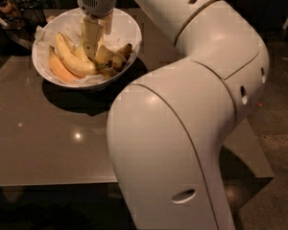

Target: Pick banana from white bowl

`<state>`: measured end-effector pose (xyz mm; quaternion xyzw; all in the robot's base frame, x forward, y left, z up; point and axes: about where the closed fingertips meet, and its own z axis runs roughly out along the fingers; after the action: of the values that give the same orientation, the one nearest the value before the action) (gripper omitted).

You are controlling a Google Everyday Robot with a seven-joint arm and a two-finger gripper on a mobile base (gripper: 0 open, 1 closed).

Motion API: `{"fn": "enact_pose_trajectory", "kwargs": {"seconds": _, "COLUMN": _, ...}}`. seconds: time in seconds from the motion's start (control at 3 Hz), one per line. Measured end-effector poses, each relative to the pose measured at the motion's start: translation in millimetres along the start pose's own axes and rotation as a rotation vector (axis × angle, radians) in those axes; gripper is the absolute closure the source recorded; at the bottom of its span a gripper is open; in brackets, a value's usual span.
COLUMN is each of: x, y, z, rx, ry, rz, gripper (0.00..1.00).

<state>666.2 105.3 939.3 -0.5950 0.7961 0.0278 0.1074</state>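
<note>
The white bowl (129, 30) stands at the table's back left, lined with crumpled white paper. Several bananas lie in it. The plump banana (113, 58), with brown blotches and a dark tip, lies on the right side. A long yellow banana (71, 57) and an orange-tinted one (59, 69) lie to its left. My gripper (97, 48) hangs straight down from the wrist into the middle of the bowl. It is open, with its fingers (90, 36) at the plump banana's left end, between it and the long banana. The stem end is hidden behind the fingers.
My large white arm (182, 109) fills the right and front of the view and hides much of the grey table (43, 143). Dark clutter (12, 11) sits at the back left beside the bowl. The table's front edge runs along the bottom, with floor at right.
</note>
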Motion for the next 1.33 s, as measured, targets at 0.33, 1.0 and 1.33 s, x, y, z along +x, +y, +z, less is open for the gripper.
{"fn": "enact_pose_trajectory", "kwargs": {"seconds": 0.33, "x": 2.0, "y": -5.0, "z": 9.5, "rx": -0.012, "ry": 0.015, "rz": 0.018, "gripper": 0.33}}
{"fn": "enact_pose_trajectory", "kwargs": {"seconds": 1.0, "x": 7.2, "y": -11.0, "z": 25.8, "rx": -0.037, "ry": 0.043, "rz": 0.04, "gripper": 0.32}}
{"fn": "enact_pose_trajectory", "kwargs": {"seconds": 1.33, "x": 10.1, "y": -13.0, "z": 31.6, "rx": -0.05, "ry": 0.052, "rz": 0.046, "gripper": 0.32}}
